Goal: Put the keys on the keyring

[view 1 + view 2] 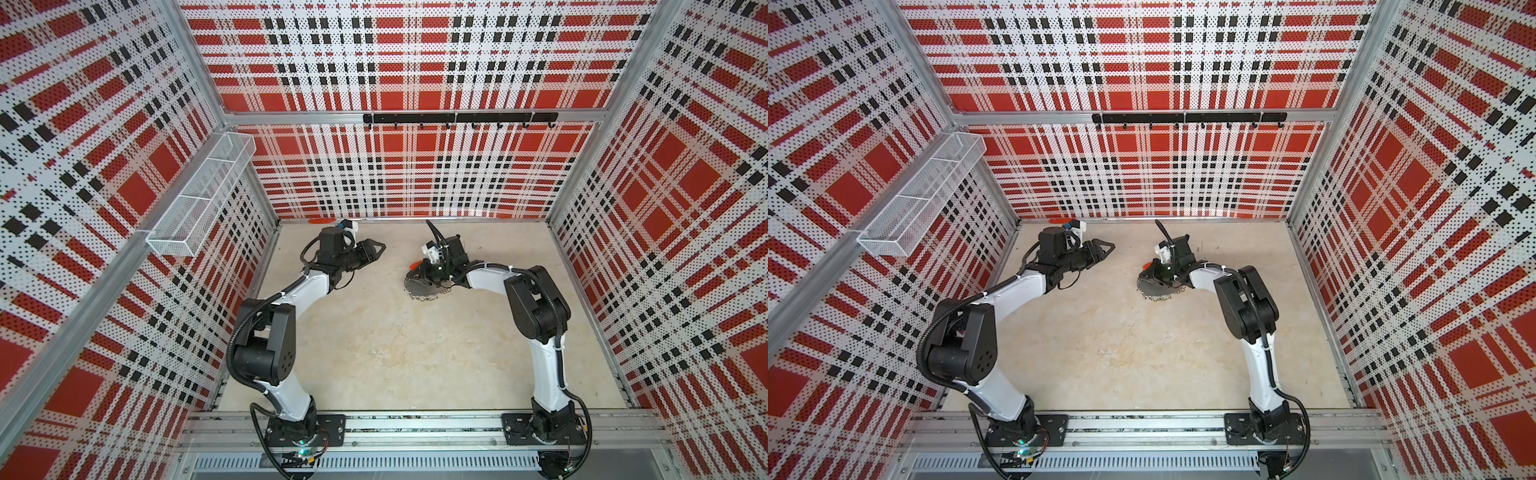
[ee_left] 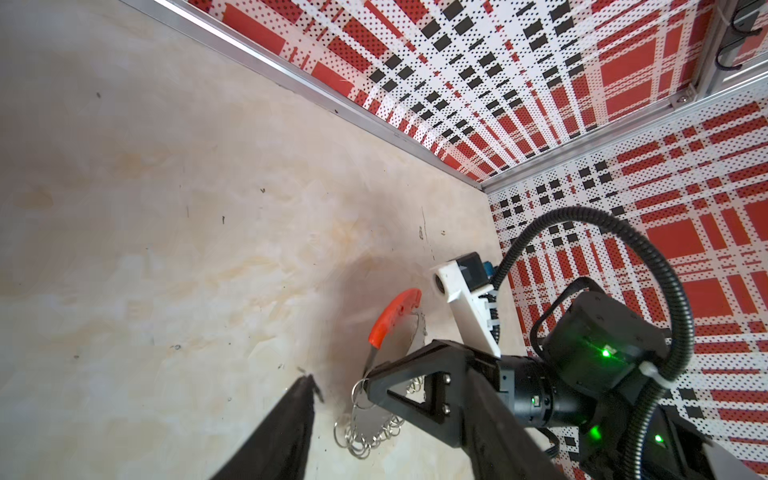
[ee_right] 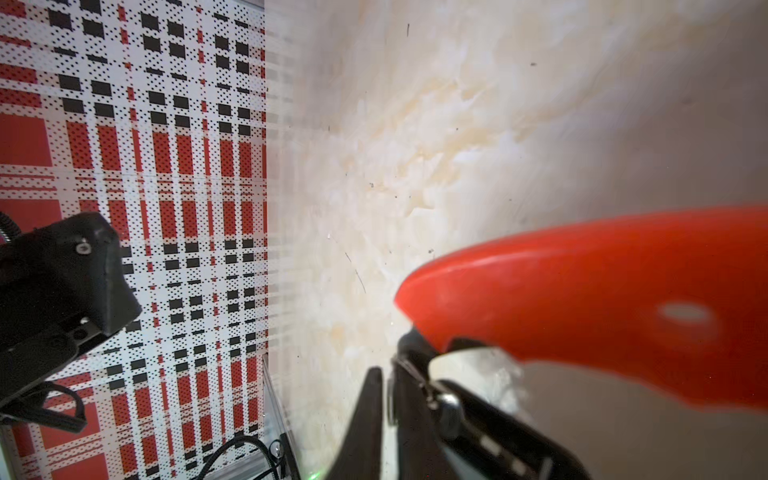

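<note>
Left wall: we log a white wire-mesh basket [image 1: 199,195], long, split into compartments, mounted high. Far wall: a black hook rail [image 1: 459,118] on the aluminium crossbar [image 1: 291,117]. All walls [image 1: 415,174] are perforated, in red, black and white plaid. Tabletop [image 1: 395,353] is pale, marbled and scuffed. A small orange object [image 1: 322,221] lies at the far edge, left of middle; we cannot identify it.

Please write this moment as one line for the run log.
left gripper: open, empty | right gripper: at keyring, grip unclear | keys: not visible
</note>
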`<state>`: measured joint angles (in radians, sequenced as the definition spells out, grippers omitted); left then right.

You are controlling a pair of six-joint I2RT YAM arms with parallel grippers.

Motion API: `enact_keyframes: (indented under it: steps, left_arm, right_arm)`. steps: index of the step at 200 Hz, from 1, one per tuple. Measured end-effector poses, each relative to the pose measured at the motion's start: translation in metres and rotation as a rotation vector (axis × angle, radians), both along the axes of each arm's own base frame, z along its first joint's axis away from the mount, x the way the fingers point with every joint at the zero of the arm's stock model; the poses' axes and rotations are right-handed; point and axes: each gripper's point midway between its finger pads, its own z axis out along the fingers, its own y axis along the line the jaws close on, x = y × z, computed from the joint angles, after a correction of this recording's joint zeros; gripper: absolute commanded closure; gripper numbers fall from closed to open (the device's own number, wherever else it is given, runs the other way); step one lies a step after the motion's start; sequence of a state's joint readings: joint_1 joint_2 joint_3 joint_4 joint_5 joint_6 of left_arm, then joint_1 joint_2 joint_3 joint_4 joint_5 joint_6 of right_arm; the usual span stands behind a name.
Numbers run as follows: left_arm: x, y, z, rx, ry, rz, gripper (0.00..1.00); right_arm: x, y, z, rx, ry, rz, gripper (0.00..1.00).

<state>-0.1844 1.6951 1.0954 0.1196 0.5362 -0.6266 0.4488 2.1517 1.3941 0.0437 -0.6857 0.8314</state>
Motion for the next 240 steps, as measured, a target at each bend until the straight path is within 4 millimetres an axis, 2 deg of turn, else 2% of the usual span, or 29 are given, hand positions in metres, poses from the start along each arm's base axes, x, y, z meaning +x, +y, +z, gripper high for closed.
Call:
enact_keyframes:
  steps: [15,19,21,23,38,54,72,87,114,122,137,152,166,182,197,216,240]
  left_arm:
    - [0.001,0.005,-0.002,0.015,-0.004,0.02,0.24]
    - [0.001,0.007,-0.003,0.018,-0.003,0.026,0.16]
    - [0.001,0.007,-0.002,0.021,-0.005,0.027,0.05]
    - [0.001,0.008,-0.003,0.026,-0.007,0.031,0.0]
    - [0.0,0.014,-0.002,0.046,-0.016,0.053,0.02]
    - [0.001,0.024,0.0,0.073,-0.029,0.087,0.02]
    - [0.004,0.037,0.005,0.114,-0.049,0.134,0.02]
    - [0.005,0.049,0.007,0.164,-0.066,0.182,0.02]
    - [0.002,0.077,0.016,0.282,-0.117,0.302,0.02]
    - [-0.002,0.087,0.018,0.324,-0.138,0.342,0.02]
    - [-0.014,0.106,0.021,0.412,-0.185,0.423,0.02]
    - [-0.029,0.124,0.021,0.501,-0.248,0.499,0.02]
    - [-0.046,0.136,0.012,0.592,-0.313,0.54,0.02]
    - [-0.064,0.138,-0.007,0.693,-0.374,0.531,0.02]
    - [-0.077,0.141,-0.03,0.791,-0.398,0.509,0.02]
    - [-0.081,0.145,-0.045,0.874,-0.409,0.499,0.02]
    - [-0.076,0.151,-0.042,0.904,-0.452,0.54,0.02]
  right_arm:
    - [-0.006,-0.007,-0.008,-0.034,0.012,-0.013,0.54]
    - [-0.008,-0.01,-0.011,-0.048,0.01,-0.01,0.52]
    - [-0.009,-0.013,-0.011,-0.057,0.013,-0.018,0.52]
    - [-0.01,-0.015,-0.011,-0.064,0.012,-0.023,0.51]
    - [-0.022,-0.031,-0.012,-0.12,0.018,-0.034,0.5]
    - [-0.029,-0.054,-0.002,-0.177,-0.008,-0.066,0.49]
    - [-0.028,-0.087,0.024,-0.227,-0.079,-0.128,0.46]
    - [-0.019,-0.121,0.052,-0.282,-0.179,-0.211,0.42]
    - [-0.007,-0.206,0.106,-0.503,-0.421,-0.47,0.33]
    - [-0.009,-0.234,0.12,-0.591,-0.496,-0.567,0.32]
    - [-0.019,-0.273,0.139,-0.728,-0.632,-0.707,0.29]
    - [-0.032,-0.3,0.133,-0.864,-0.724,-0.781,0.24]
    - [-0.047,-0.319,0.104,-0.985,-0.74,-0.809,0.24]
    - [-0.064,-0.334,0.066,-1.089,-0.717,-0.807,0.24]
    - [-0.076,-0.345,0.047,-1.136,-0.713,-0.816,0.24]
    - [-0.078,-0.351,0.045,-1.124,-0.746,-0.847,0.23]
    - [-0.072,-0.36,0.052,-1.091,-0.797,-0.904,0.22]
